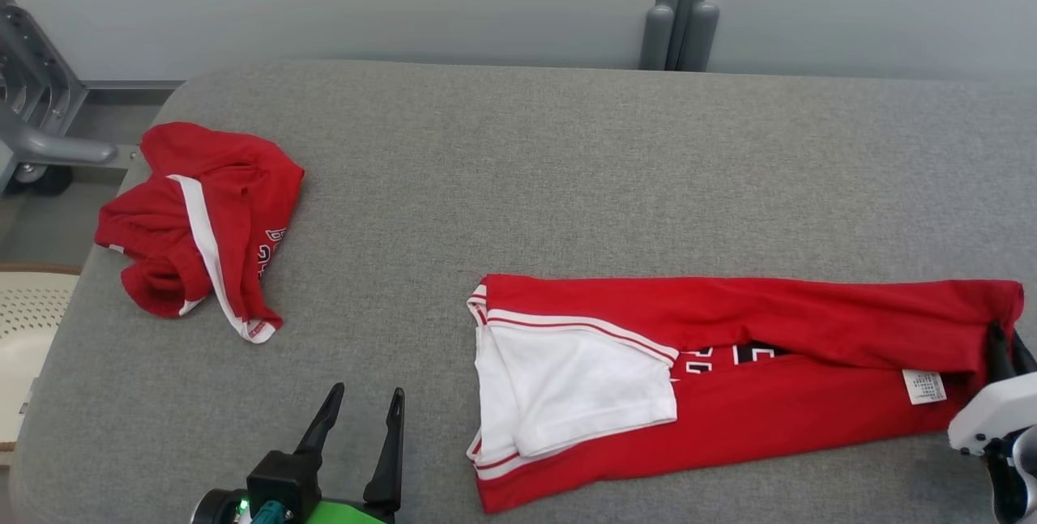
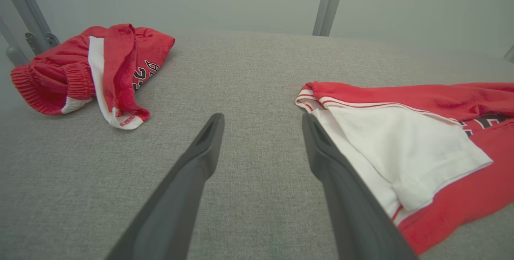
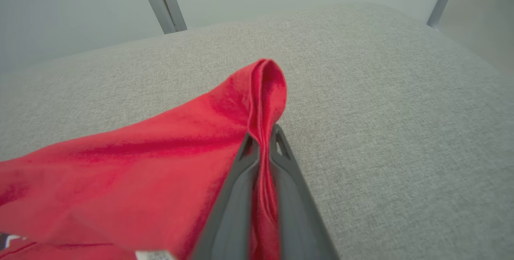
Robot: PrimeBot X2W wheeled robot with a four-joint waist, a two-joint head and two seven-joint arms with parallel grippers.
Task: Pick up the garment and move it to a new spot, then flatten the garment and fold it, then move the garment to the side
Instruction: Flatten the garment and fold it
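So the garment is lying stretched out sideways across the lower right of the head view, on the grey fabric-covered table, folded lengthwise into one long red strip. Its white sleeve, with the red-and-white striped trim, sits at the strip's left end near the bottom centre of the frame. A bit of black-and-white print peeks out of the fold just right of it, and the white tag is over by the right end. The right gripper is at the far right edge of the head view. The right wrist view shows it plainly: both dark fingers are pressed together on a bunched-up red corner of the garment, with a fold of cloth poking up past the tips. The left gripper is at the bottom of the head view, left of centre, with its fingers spread wide over bare grey fabric just left of the sleeve end. I honestly can't tell if the tips touch the table. In the upper left of the head view there's a crumpled red piece of clothing with a white stripe, well apart from the garment and close to the table's left edge. Two grey posts stand behind the table at the top.
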